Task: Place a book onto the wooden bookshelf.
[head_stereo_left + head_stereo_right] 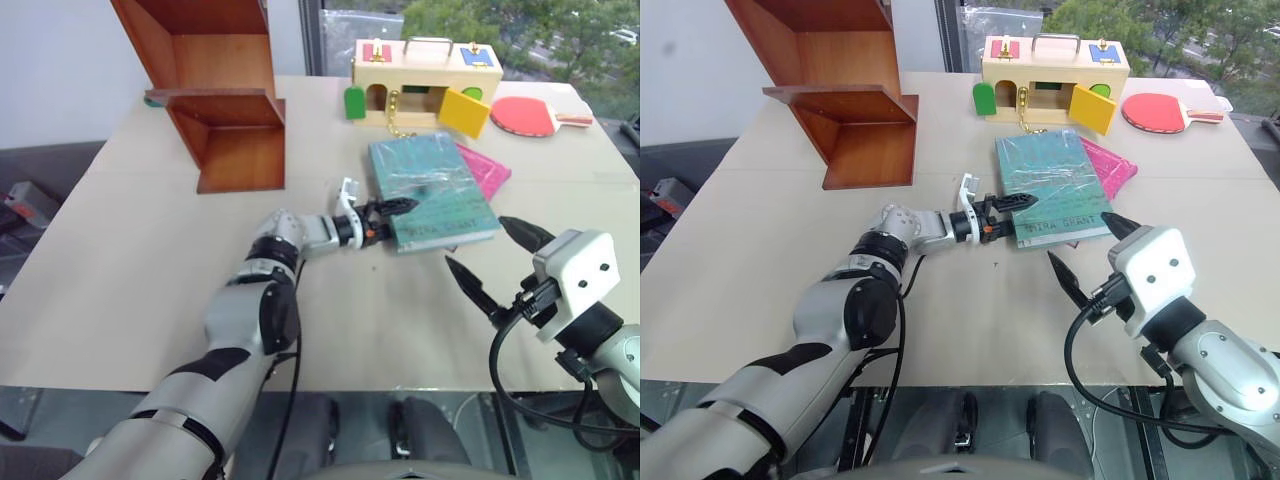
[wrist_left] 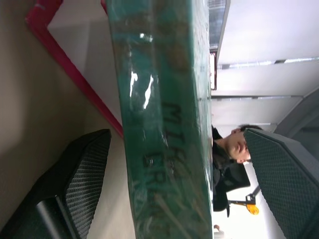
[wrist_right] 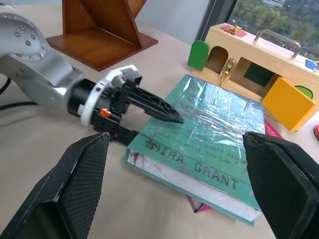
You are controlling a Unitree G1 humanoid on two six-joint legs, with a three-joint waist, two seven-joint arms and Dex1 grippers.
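The book [image 1: 430,190], teal-green and wrapped in glossy plastic, lies flat on the tan surface [image 1: 140,280], overlapping a thinner pink book [image 1: 487,170] beneath its far right side; the cover lettering reads "MIRA GRANT" along the near edge. The left hand [image 1: 385,222] reaches level to the book's near left corner, its black fingers [image 3: 154,105] spread apart; one finger lies over the cover and the other sits low beside the spine, the book's edge standing between them and not clamped. The right hand [image 1: 495,262] hovers near the book's near right corner, apart from it, its two fingers wide open and holding nothing. The wooden bookshelf [image 1: 215,90], reddish-brown with open compartments, stands on the far left of the surface, well apart from the book. Behind the book sits a pale wooden box [image 1: 425,80] with coloured doors and a metal handle; a red table-tennis paddle [image 1: 530,115] lies to the box's right. In the left wrist view a seated person [image 2: 229,164] shows beyond the book's edge.
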